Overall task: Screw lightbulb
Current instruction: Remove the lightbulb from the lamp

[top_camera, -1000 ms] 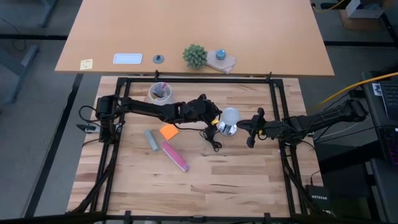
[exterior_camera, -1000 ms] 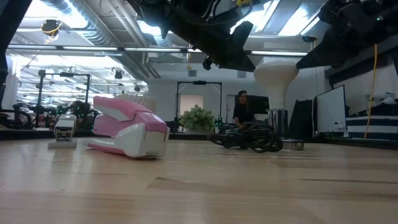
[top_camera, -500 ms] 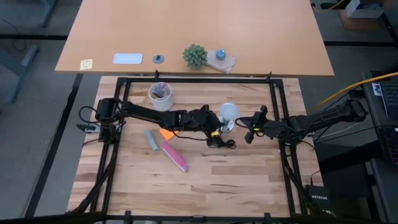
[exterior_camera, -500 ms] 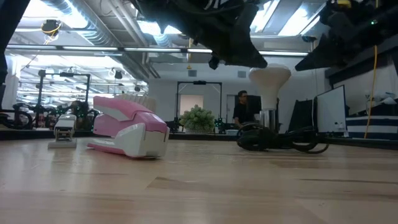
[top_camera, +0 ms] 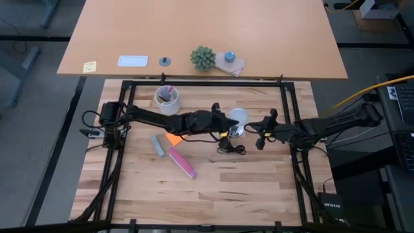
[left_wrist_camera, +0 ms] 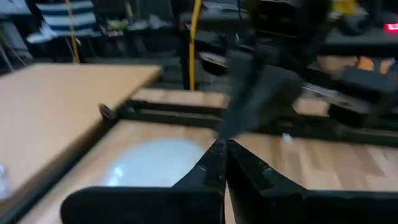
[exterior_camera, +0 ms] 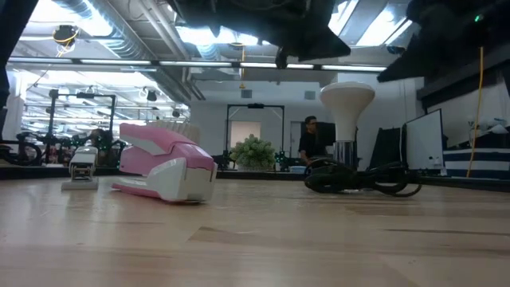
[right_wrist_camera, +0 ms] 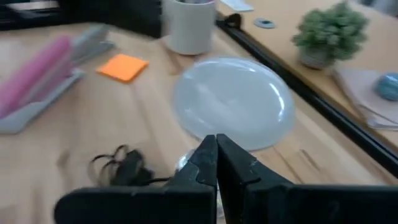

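Note:
The white frosted lightbulb (top_camera: 239,117) stands upright, its dome up, its grey base in the shiny socket (top_camera: 234,132) on the table; it also shows in the low view (exterior_camera: 347,97). A black cord (exterior_camera: 366,179) lies coiled at the socket. My left gripper (top_camera: 224,120) is shut, close to the bulb's left side and above it (left_wrist_camera: 221,149). My right gripper (top_camera: 258,134) is shut, just right of the bulb, which shows in the middle of its wrist view (right_wrist_camera: 233,102).
A pink stapler (top_camera: 182,163), a grey block (top_camera: 157,146) and an orange sticky note (top_camera: 173,137) lie left of the bulb. A white cup with pens (top_camera: 166,98) stands at the far left. A black frame (top_camera: 207,84) borders the work area.
My left gripper has risen and gone a little toward the table's right, coming up beside the bulb's dome. The black cord has slid toward the table's right. The bulb stays upright.

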You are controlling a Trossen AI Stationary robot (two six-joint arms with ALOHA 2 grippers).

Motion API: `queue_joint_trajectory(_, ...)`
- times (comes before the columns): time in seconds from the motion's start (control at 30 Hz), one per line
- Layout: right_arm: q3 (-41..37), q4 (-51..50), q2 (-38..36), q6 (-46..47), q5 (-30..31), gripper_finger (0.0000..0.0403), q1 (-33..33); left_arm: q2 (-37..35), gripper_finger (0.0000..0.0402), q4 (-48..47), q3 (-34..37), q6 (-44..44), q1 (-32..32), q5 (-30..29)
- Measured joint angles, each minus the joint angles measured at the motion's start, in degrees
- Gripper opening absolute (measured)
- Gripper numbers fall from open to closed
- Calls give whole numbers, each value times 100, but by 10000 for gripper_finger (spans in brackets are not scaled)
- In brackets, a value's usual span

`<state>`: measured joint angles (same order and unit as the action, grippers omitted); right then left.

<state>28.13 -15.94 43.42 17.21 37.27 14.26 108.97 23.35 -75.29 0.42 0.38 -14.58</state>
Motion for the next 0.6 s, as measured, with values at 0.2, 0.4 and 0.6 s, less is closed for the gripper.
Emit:
queue_joint_trajectory(0.2, 520, -839, -465, -16, -886, 3, 2, -10, 0, 630, 0, 350, 259, -15)
queue_joint_trajectory(0.4, 474, -768, -582, -18, -1536, 3, 2, -20, 0, 412, 0, 198, 728, 40)
queue_joint_trajectory(0.6, 121, -648, -362, 43, -1260, 3, 2, 22, 0, 32, 0, -134, 1098, 420)
